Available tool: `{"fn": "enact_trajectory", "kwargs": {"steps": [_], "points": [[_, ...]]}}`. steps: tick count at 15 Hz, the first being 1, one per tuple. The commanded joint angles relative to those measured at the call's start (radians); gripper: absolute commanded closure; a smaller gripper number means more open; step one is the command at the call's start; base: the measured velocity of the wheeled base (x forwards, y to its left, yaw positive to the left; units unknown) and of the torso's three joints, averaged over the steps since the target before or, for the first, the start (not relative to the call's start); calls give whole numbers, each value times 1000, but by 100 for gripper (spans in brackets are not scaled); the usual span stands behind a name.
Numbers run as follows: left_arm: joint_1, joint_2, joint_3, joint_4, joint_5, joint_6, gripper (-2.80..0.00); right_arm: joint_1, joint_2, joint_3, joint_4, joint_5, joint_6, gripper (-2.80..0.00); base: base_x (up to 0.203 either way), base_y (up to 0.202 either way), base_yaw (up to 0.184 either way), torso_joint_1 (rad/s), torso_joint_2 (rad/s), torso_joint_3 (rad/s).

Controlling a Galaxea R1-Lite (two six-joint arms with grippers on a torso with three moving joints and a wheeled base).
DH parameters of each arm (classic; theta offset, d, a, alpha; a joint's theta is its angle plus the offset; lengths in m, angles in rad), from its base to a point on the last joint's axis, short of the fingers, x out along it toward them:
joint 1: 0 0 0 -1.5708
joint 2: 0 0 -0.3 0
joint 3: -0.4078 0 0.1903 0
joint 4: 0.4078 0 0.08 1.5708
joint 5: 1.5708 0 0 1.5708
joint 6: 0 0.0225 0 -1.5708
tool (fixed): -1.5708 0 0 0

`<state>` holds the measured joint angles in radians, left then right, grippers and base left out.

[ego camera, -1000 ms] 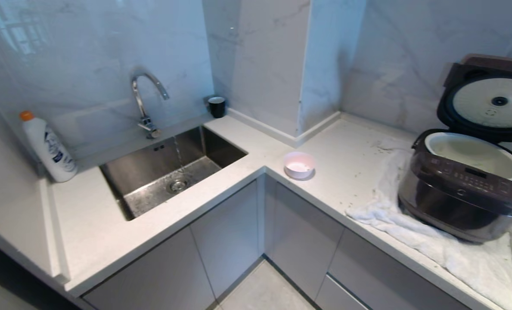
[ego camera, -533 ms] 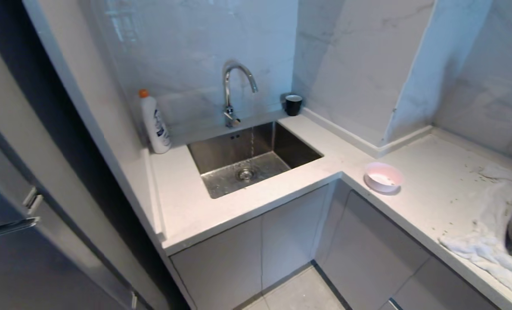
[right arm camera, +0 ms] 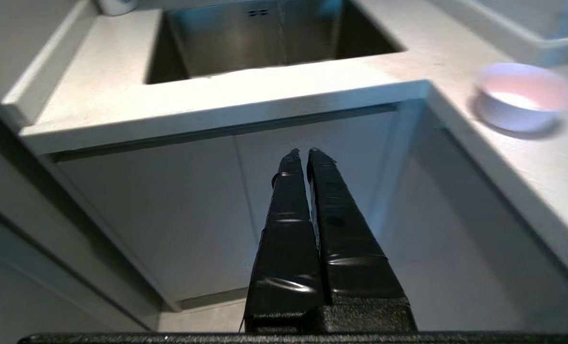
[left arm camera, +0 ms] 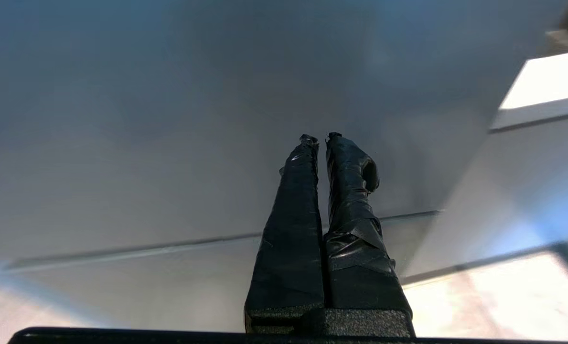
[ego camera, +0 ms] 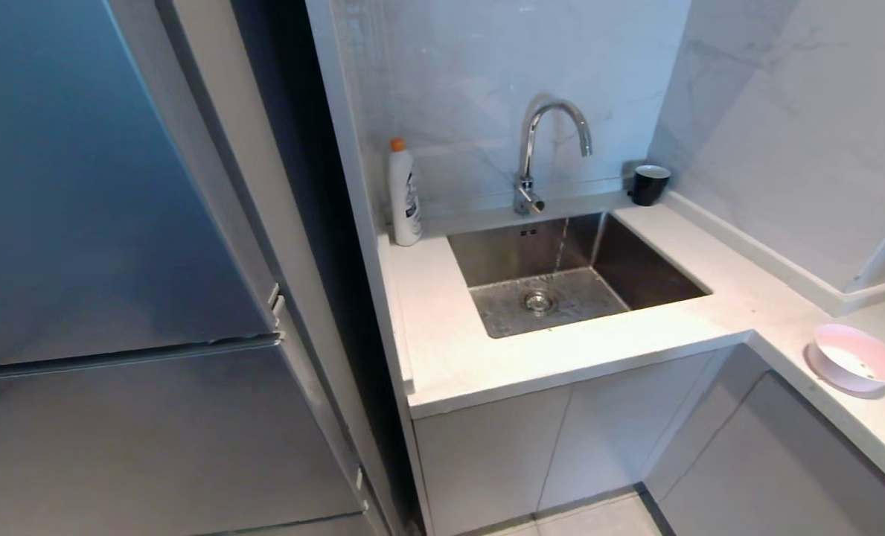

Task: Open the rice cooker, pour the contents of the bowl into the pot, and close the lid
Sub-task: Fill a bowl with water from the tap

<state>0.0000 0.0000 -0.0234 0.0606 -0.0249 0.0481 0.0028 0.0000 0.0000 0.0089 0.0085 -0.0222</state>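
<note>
We see the right gripper [right arm camera: 302, 152] clenched on nothing, fingers pressed together, low before the grey cabinet doors [right arm camera: 183, 210] beneath the white stone counter [right arm camera: 226, 102]. The left gripper [left arm camera: 320, 137] is likewise pinched shut and empty, facing a tall grey refrigerator front [ego camera: 114, 260]. The small pink bowl [ego camera: 854, 358] with white inside sits near the counter's front edge, right of the steel sink [ego camera: 636, 268], where the chrome tap [ego camera: 542, 152] runs water. The cooker is out of view.

The left gripper [left arm camera: 321, 137] points toward twelve o'clock, fingers pressed together and empty. The right gripper [right arm camera: 305, 153] does likewise, its taped fingers closed on nothing.
</note>
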Motion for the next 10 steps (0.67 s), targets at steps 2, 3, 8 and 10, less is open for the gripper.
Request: {"fn": "enact_trajectory", "kwargs": {"steps": [2,3,8,10], "points": [[0,2,0,1,0,-2,0,0,0,2,-1,1,-1,0,-1,-11,166,5,1,4],[0,2,0,1,0,-2,0,0,0,2,0,1,-1,0,-8,-17,161,18,9,0],[2,2,0,1,-1,-1,0,0,0,2,-1,1,1,0,-2,-11,157,2,1,2],[2,2,-1,1,-1,-1,0,0,0,2,-1,1,-1,0,1,-5,36,4,1,3]]}}
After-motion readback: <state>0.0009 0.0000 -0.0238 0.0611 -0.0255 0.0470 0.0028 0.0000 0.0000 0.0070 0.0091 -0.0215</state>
